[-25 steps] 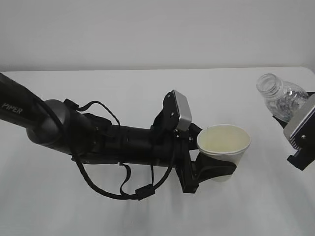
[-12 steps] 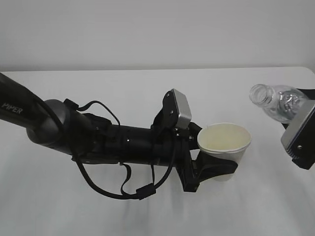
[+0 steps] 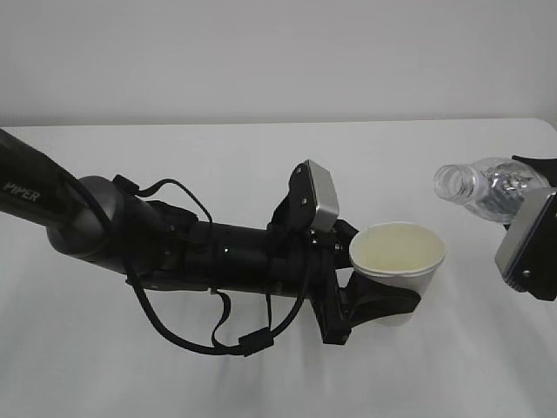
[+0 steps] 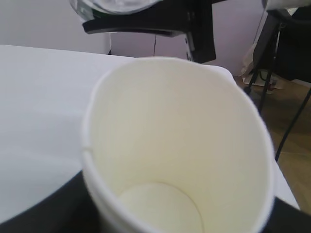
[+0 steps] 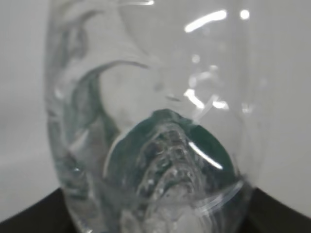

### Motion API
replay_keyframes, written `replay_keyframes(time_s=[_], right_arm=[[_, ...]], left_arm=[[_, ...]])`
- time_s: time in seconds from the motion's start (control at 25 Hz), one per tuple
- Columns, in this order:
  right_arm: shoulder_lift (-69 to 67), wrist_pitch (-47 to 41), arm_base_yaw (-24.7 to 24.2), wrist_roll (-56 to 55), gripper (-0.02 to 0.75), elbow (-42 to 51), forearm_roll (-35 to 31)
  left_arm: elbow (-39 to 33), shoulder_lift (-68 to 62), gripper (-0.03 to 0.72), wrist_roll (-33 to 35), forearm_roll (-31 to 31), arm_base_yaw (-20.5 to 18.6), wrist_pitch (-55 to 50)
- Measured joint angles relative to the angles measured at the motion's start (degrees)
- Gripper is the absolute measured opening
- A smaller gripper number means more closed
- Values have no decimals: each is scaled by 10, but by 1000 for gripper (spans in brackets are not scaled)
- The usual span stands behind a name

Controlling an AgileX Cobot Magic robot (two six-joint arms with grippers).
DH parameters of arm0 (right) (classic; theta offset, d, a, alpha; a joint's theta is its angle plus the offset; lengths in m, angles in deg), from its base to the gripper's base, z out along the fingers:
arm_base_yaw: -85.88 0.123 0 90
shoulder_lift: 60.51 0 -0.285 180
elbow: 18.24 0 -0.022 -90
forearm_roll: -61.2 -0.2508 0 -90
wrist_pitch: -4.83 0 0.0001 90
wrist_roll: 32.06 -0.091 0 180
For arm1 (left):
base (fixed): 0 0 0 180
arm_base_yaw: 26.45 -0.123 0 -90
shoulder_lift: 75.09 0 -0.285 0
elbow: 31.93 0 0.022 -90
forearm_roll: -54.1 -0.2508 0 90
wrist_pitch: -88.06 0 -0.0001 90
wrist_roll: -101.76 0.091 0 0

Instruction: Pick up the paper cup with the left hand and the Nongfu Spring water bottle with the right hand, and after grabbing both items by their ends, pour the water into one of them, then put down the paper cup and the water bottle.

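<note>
While stretched low across the bench [image 3: 261,157] from its left edge, the left hand [image 3: 379,300] has its fingers clenched round the lower wall of the paper cup [image 3: 396,257], upright, mid-bench, apparently empty. Cup looks light and crushable; grip low, gently. Near the right edge, the right hand [image 3: 526,252] grips the Nongfu Spring water bottle [image 3: 487,187], tipped mouth-left toward the cup; thin, crinkly, probably slippery.
</note>
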Motion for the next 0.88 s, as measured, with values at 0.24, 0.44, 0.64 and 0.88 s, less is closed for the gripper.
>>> replay_keyframes(time_s=[0.24,0.44,0.64,0.88], right_arm=[[0,0,0,27,429,0,0],[0,0,0,40,429,0,0],[0,0,0,44,429,0,0],[0,0,0,49,429,0,0]], left_arm=[[0,0,447,0,-8,0,4],[0,0,447,-1,-9,0,7],[0,0,447,-1,-10,0,13],[0,0,447,-2,-18,0,20]])
